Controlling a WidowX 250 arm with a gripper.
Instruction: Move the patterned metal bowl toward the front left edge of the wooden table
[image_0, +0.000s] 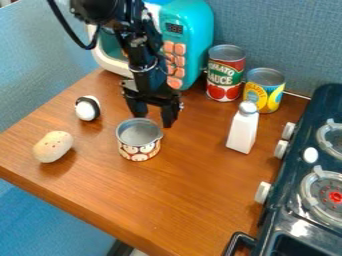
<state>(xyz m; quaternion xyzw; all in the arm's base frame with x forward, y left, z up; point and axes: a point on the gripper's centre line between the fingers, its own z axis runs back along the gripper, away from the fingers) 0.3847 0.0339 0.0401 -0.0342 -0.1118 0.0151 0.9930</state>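
brown surface (167, 200): your hand (154, 120) open, fingers spread near short tin (139, 150); white bottle (243, 131) and teal microwave (195, 30) farther off.

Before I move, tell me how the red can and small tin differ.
The red can is tall; the small tin is squat. The red can's label is red and green; the small tin shows pale faces. The red can stands beside the toy microwave, the small tin near the gripper. Both stand upright.
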